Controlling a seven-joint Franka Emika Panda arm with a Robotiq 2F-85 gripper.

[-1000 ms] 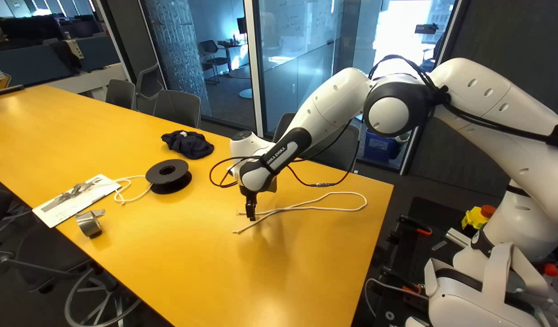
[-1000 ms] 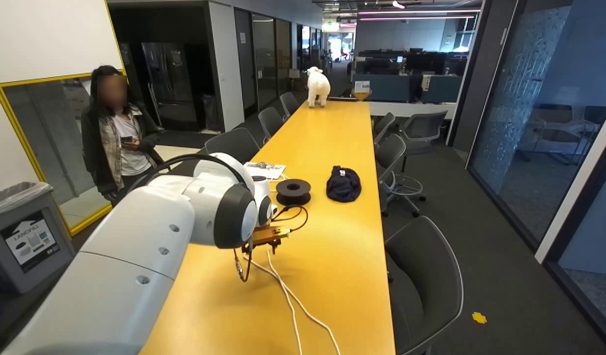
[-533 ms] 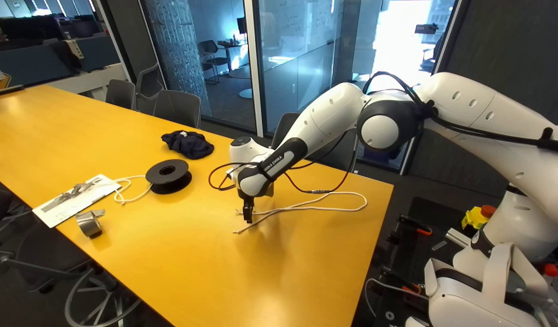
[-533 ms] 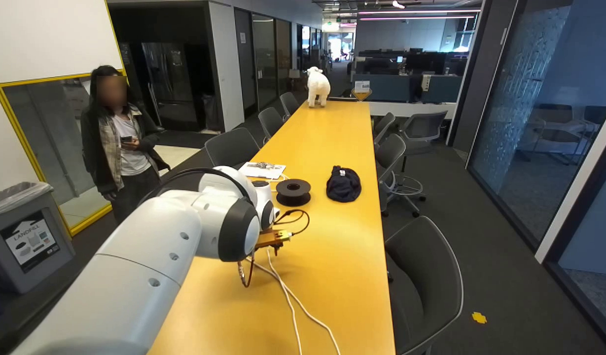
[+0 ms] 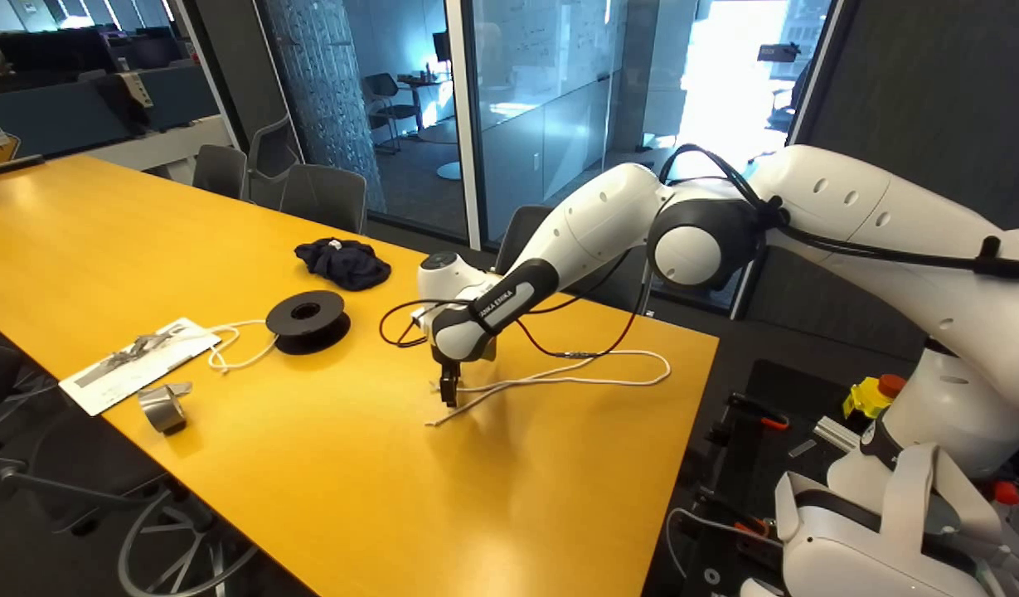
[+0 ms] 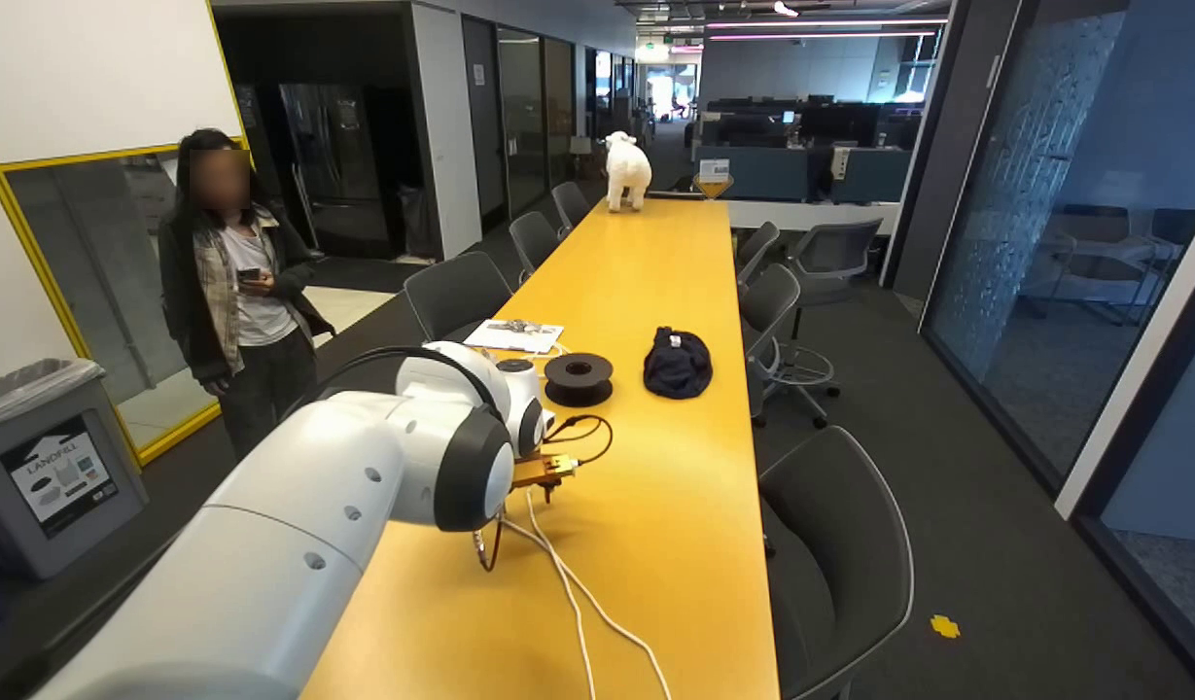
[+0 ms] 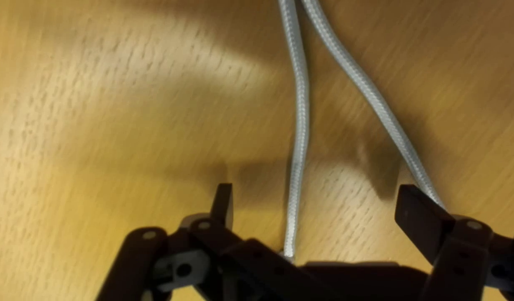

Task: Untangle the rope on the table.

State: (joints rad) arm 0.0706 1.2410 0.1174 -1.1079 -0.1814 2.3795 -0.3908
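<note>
Straddling rope strand [image 7: 303, 113], tool [image 7: 315, 194] of "EMIKA" arm [image 5: 687, 255]

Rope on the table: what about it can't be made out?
Wrist view: crossing of the rope, cut by the top edge; rest of the right strand, behind the gripper.
In an exterior view: both strands, cut by the bottom edge.
In an exterior view: some rope behind the fingers.
</note>
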